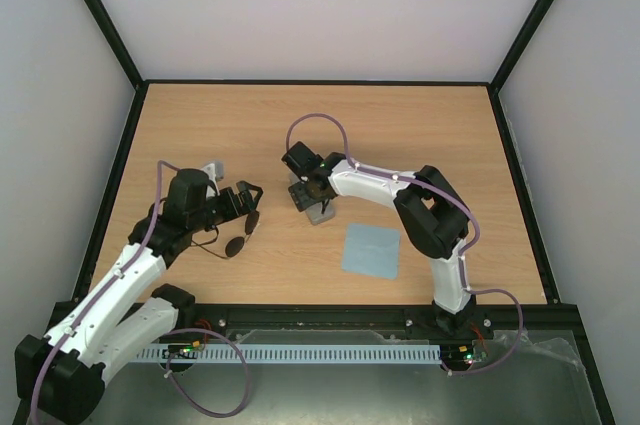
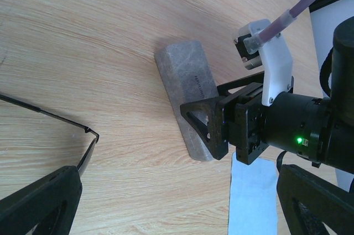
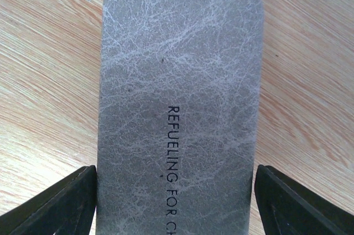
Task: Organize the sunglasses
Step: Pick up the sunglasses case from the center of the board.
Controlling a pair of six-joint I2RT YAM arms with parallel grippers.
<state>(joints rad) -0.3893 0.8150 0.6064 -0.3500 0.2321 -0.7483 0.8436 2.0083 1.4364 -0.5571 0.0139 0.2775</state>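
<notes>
The sunglasses [image 1: 236,243] lie on the wooden table just under and in front of my left gripper [image 1: 249,207]. In the left wrist view a thin temple arm and one dark lens of the sunglasses [image 2: 83,160] sit against the left finger [image 2: 38,202]. That gripper [image 2: 180,174] is wide open, with nothing between its fingers. My right gripper [image 1: 305,192] is over the near end of the grey case [image 1: 319,209]. In the right wrist view its fingers [image 3: 61,207] press both long sides of the grey case [image 3: 177,80], which lies flat and closed.
A light blue cloth [image 1: 371,250] lies flat to the right of the case and shows in the left wrist view [image 2: 251,202]. Black frame rails run along the table edges. The right arm [image 2: 287,124] reaches across close to the left gripper.
</notes>
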